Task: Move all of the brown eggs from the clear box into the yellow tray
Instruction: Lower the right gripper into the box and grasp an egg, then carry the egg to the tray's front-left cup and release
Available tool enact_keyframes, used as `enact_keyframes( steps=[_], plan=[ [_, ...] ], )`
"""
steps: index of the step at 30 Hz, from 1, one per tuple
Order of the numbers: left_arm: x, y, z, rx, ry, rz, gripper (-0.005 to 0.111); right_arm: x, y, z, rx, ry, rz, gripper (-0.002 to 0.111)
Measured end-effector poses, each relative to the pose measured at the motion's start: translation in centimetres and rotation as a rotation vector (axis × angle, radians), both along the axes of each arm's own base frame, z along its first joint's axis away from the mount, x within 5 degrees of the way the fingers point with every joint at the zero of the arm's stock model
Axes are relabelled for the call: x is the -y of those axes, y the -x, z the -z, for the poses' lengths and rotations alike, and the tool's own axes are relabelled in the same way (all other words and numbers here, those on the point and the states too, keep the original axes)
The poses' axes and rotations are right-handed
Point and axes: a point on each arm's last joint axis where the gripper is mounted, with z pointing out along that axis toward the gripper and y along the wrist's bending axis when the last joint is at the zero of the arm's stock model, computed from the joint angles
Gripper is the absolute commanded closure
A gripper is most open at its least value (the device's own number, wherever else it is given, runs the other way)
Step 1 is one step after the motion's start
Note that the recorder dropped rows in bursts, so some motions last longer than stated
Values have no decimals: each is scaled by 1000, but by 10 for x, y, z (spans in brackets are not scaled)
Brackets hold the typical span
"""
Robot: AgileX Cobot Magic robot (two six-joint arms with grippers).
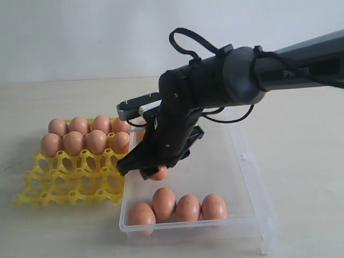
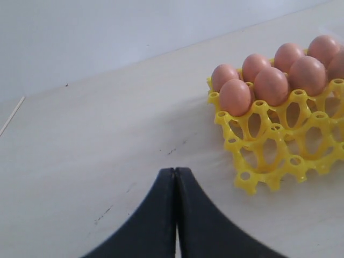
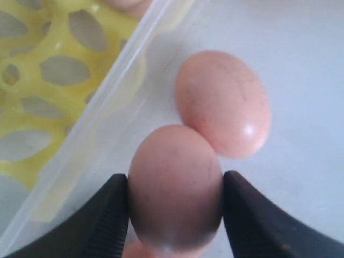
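My right claw (image 3: 176,183) is pinching one brown egg (image 3: 174,161) from both sides inside the clear box (image 1: 215,166), with a second egg (image 3: 223,102) touching it and four more eggs (image 1: 187,207) lined up at the box's 6 o'clock end. The yellow tray (image 1: 70,185) sits on the table (image 1: 301,134) right beside the box at its 9 o'clock, with eight eggs (image 1: 73,142) filling its two 12 o'clock rows. My left claw (image 2: 176,172) is pressed together with nothing in it, near the tray.

One brown egg (image 3: 174,161), a smooth oval, sits clasped in the right gripper (image 3: 176,185) inside the clear box (image 1: 247,177), touching a second egg (image 3: 223,102) just ahead. The yellow tray (image 1: 70,183) is alongside, with two rows filled.
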Motion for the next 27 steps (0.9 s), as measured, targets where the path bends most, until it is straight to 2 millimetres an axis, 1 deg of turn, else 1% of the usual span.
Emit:
enact_keyframes(
  steps=[2, 5, 6, 10, 12, 15, 17, 21, 27],
  plan=[
    [0, 0, 0, 0, 0, 0, 107, 4, -3, -15, 92, 10, -19, 108],
    [0, 0, 0, 0, 0, 0, 107, 3, -8, -38, 271, -91, -47, 108],
    [0, 0, 0, 0, 0, 0, 107, -2, -10, -47, 366, -168, -70, 108],
    [0, 0, 0, 0, 0, 0, 107, -22, -11, -65, 648, -412, -145, 108],
    [0, 0, 0, 0, 0, 0, 107, -34, -9, -66, 755, -510, -187, 108],
    [0, 0, 0, 0, 0, 0, 107, -50, -8, -56, 850, -602, -252, 108],
    [0, 0, 0, 0, 0, 0, 107, -59, -4, -44, 862, -627, -301, 108],
    [0, 0, 0, 0, 0, 0, 107, -81, -2, -21, 819, -673, -379, 108],
    [0, 0, 0, 0, 0, 0, 107, -112, -1, 11, 688, -760, -405, 108]
  ],
)
